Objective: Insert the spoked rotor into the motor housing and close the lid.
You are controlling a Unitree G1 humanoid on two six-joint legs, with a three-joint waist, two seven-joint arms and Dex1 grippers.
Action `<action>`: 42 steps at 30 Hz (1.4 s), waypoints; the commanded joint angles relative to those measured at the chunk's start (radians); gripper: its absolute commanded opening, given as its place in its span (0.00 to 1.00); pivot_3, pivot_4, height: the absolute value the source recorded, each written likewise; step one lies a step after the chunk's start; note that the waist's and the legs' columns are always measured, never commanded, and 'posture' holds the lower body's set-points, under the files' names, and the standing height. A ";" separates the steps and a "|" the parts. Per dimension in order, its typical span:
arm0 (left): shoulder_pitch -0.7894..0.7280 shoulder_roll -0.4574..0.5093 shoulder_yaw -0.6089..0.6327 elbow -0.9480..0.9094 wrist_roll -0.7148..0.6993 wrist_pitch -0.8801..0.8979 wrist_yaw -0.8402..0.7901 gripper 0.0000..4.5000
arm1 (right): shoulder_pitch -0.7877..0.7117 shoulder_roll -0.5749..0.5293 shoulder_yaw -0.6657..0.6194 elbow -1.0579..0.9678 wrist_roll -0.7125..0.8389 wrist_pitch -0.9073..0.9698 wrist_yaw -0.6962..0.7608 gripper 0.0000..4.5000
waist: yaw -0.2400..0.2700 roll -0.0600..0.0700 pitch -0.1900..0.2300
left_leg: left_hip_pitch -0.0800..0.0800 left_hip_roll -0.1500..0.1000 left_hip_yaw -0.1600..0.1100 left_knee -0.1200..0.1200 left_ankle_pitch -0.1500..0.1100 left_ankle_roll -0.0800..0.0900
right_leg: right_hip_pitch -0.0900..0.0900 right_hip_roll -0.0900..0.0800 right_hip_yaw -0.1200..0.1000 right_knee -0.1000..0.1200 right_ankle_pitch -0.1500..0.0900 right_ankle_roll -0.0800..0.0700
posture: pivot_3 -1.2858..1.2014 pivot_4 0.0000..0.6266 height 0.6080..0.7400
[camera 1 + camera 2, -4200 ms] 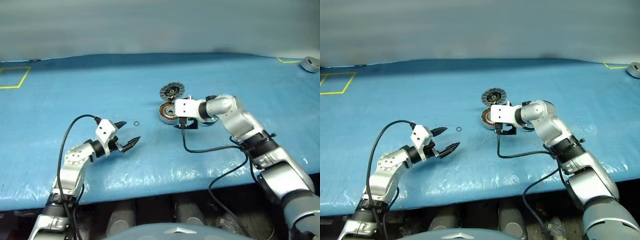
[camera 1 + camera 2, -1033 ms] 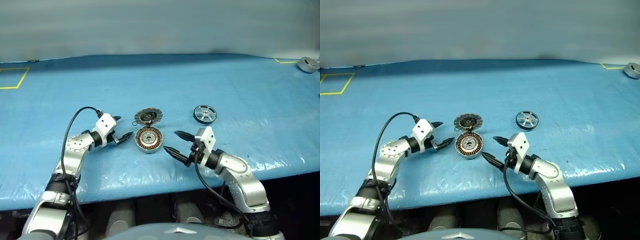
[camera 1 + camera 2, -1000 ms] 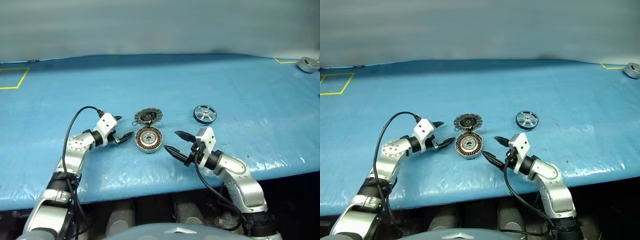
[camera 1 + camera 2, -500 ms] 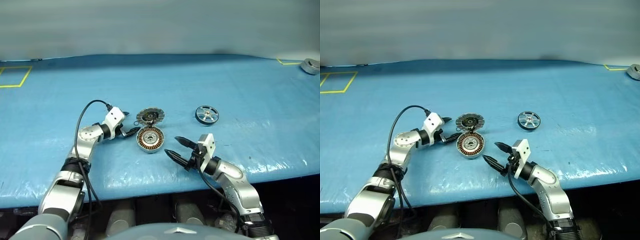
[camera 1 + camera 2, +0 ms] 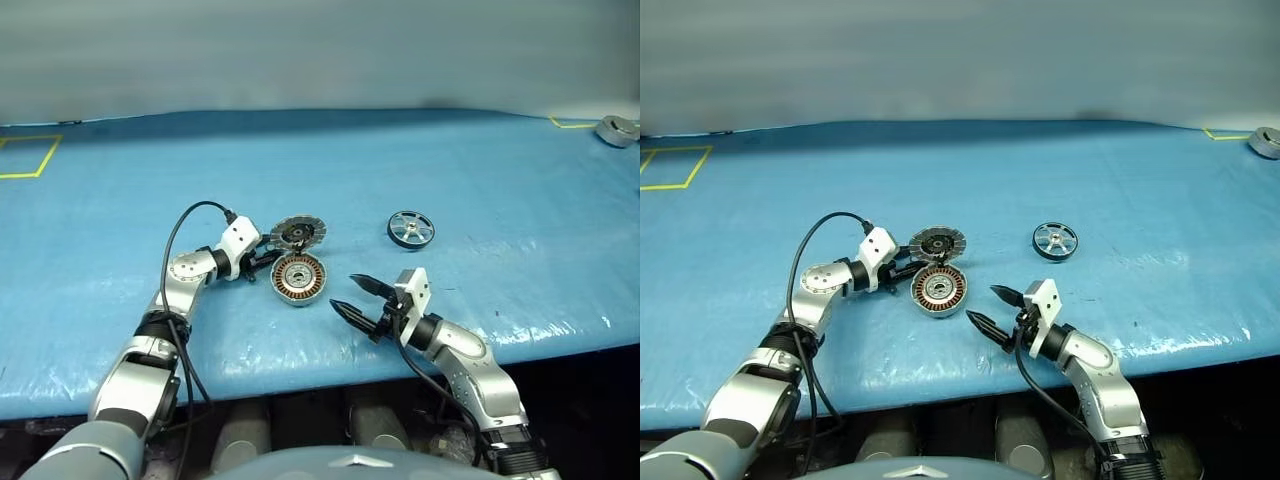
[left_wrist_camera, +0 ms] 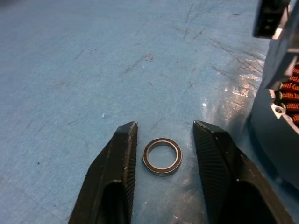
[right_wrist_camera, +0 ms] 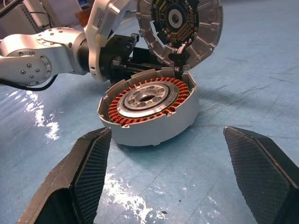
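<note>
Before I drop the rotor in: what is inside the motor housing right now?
The motor housing holds a ring of copper windings around a silver hub with an open centre hole. No rotor in it; the spoked rotor lies apart on the table. The bottom of the hole is hidden.

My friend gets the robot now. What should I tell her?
Left gripper: fingers on either side of a small ring lying on the blue table, apart from it, beside the motor housing.
Right gripper: open, empty, pointing at the housing from the near side.
The housing sits with its lid swung up and open. The spoked rotor lies on the table, to the right of the housing.
Done: nothing inserted yet.
Left: put the rotor in the housing, then close the lid.
</note>
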 commanded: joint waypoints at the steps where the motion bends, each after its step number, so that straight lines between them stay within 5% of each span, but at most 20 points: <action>1: 0.049 0.040 0.005 0.023 0.033 0.037 0.034 0.23 | -0.019 0.000 -0.001 -0.004 0.002 -0.031 -0.003 0.90 | -0.005 0.000 0.000 | 0.001 0.000 0.000 0.000 0.000 0.000 | 0.001 0.000 0.000 0.000 0.000 0.000 | 0.52 0.24 1.00; 3: 0.066 0.049 0.008 0.016 0.030 0.037 0.041 0.15 | -0.024 -0.001 0.001 0.003 0.000 -0.035 -0.003 0.90 | -0.012 0.000 0.000 | 0.004 0.000 0.001 -0.001 0.000 0.000 | 0.003 0.000 0.000 0.001 0.000 0.000 | 0.52 0.24 1.00; 13: 0.126 0.085 0.055 -0.127 -0.011 0.055 0.085 0.15 | -0.047 -0.009 -0.002 0.028 0.007 -0.046 0.006 0.90 | -0.022 0.000 -0.001 | 0.006 0.001 0.003 -0.002 0.000 0.000 | 0.003 0.001 0.001 0.001 0.000 0.000 | 0.52 0.24 1.00; 26: 0.275 0.224 0.061 -0.696 -0.267 0.412 -0.249 0.15 | -0.059 -0.020 -0.003 0.058 0.002 -0.060 0.010 0.90 | -0.009 -0.002 0.003 | 0.000 0.001 0.003 -0.003 -0.001 -0.001 | -0.002 0.000 0.002 0.000 -0.001 -0.001 | 0.52 0.24 1.00; 42: 0.190 0.131 -0.024 -0.686 -0.236 0.414 -0.260 0.15 | -0.060 -0.021 -0.008 0.078 -0.020 -0.068 -0.025 0.90 | -0.011 -0.003 0.004 | 0.000 0.001 0.003 -0.002 -0.001 -0.001 | -0.002 0.000 0.002 0.000 -0.001 -0.001 | 0.52 0.24 1.00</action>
